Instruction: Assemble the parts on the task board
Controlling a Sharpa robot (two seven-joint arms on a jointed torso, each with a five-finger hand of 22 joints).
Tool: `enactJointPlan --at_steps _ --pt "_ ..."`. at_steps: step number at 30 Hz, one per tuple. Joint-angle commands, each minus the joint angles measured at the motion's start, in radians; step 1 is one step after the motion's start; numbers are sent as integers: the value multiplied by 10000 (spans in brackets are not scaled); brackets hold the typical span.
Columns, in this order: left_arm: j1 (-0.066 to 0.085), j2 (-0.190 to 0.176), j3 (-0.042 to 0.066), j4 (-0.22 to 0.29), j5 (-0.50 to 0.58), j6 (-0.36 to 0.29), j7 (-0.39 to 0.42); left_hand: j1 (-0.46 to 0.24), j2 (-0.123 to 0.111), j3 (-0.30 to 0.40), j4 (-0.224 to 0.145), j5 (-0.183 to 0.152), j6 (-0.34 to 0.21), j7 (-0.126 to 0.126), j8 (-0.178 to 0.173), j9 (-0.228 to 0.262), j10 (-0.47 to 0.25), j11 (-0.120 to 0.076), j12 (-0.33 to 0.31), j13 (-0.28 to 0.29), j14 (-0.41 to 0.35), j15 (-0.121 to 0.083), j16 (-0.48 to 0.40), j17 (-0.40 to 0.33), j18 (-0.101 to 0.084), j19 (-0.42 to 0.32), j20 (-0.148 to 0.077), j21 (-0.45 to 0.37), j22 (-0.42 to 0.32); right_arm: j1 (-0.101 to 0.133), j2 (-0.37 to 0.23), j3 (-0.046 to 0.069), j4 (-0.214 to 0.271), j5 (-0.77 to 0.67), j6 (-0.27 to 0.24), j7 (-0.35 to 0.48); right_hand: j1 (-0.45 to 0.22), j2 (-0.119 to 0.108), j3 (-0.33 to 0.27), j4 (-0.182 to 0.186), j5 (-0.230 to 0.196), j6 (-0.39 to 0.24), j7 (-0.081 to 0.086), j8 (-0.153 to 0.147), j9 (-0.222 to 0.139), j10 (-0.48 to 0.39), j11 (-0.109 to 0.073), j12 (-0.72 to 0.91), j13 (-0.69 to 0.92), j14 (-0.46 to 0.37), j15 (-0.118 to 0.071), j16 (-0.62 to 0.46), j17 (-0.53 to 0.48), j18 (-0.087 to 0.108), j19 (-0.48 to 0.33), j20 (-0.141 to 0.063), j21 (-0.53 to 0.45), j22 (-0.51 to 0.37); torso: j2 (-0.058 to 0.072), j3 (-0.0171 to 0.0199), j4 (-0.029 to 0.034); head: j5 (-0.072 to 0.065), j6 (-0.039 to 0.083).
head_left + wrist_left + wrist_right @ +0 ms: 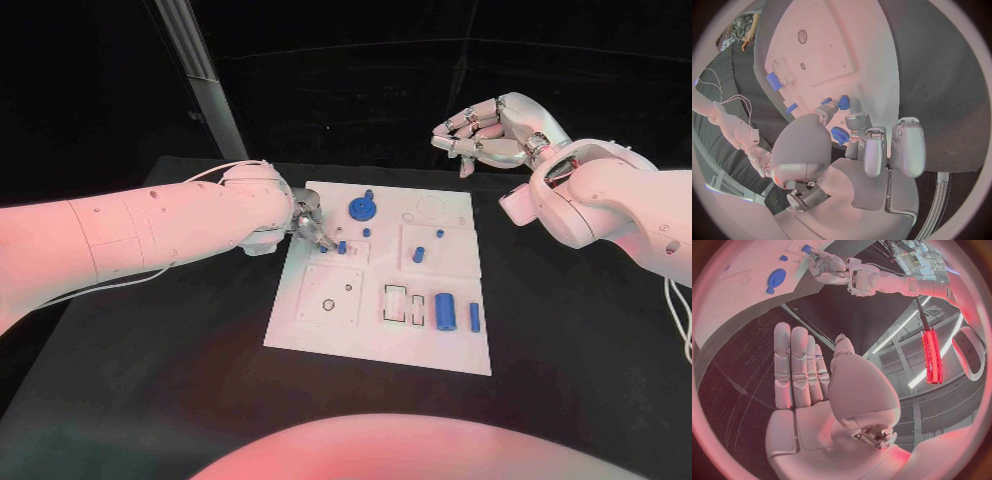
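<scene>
On the board's (325,340) near end a blue cylinder (446,310) and a thinner rod (475,317) lay side by side. Midway up its left edge the left hand (310,228) pinched a small blue peg (342,247) down at the board. Farther back sat a round blue disc (364,208). Beyond the far right corner the right hand (483,132) hovered, holding nothing, fingers bent toward the thumb
</scene>
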Motion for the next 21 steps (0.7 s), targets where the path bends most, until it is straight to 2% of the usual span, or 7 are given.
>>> enactJointPlan --at_steps 1,3,8,13,15,18,21 --pt "7 -29 4 27 69 -330 117 77 22 -61 -1 -6 61 19 -36 -2 54 34 -46 -30 1056 -68 31 2634 -131 281 -81 -15 921 18 3 8 -1 -15 52 32 -54 -14 -60 -6 27 -53 -8 -33 -12 -68 16 -22 -13 11 59 -65 3 52 71 7 -69 -9 -3 0 11 4 21" --pt "11 -94 6 41 173 -737 350 149 14 -132 16 -5 0 41 -73 -22 -56 51 -223 -247 1056 -65 31 2634 -104 237 -79 -116 827 18 3 8 -9 -15 53 31 -54 -14 -60 -6 27 -53 -8 -33 -12 -68 16 -22 -13 11 59 -65 3 52 71 7 -69 -9 -2 -1 4 8 27" --pt "50 -272 14 76 870 -1731 1413 628 -47 -367 106 7 -870 435 -550 -267 -1654 372 -2342 -2633 1042 158 1 2587 151 -286 72 -1232 -185 18 6 8 -24 -15 51 27 -54 -14 -60 -6 27 -53 -8 -33 -12 -68 16 -22 -13 11 59 -65 3 52 71 7 -69 -9 3 -3 10 -7 56" --pt "91 -404 18 59 1572 -2316 2689 965 -177 -598 257 5 -1904 926 -1162 -710 -2499 821 -2880 -2983 872 515 -366 2040 312 -658 378 -2065 -889 18 20 8 -56 -15 42 6 -54 -14 -60 -6 27 -53 -8 -33 -12 -68 16 -22 -13 11 59 -65 3 52 71 7 -69 -9 -2 3 5 -7 76" --pt "104 -458 19 51 1922 -2546 3254 1071 -231 -830 396 9 -2308 1108 -1361 -907 -3012 1003 -3124 -3161 587 679 -921 1269 504 -1111 539 -3006 -1694 18 29 8 -79 -15 42 1 -54 -14 -60 -6 27 -53 -8 -33 -12 -68 16 -22 -13 11 59 -65 3 52 71 7 -69 -9 1 -4 3 -16 84" --pt "113 -523 19 54 2242 -2827 3867 1199 -225 -1081 562 17 -2456 1205 -1396 -1043 -3235 1108 -3204 -3293 422 766 -1215 882 620 -1360 649 -3561 -2149 18 35 8 -99 -15 42 -3 -81 -3 -71 -3 30 -54 -7 -33 -11 -68 18 -18 -19 9 61 -79 0 52 72 9 -76 -13 1 -3 -3 -13 92" --pt "118 -586 19 50 2647 -3186 4583 1501 -158 -1375 783 18 -2547 1296 -1357 -1231 -3734 1223 -3427 -3567 -136 873 -2161 -304 926 -2099 772 -5178 -3488 18 36 8 -114 -15 41 -6 -81 -3 -71 -3 30 -54 -7 -33 -11 -68 18 -18 -19 9 61 -79 0 52 72 9 -76 -13 1 0 9 -37 119"
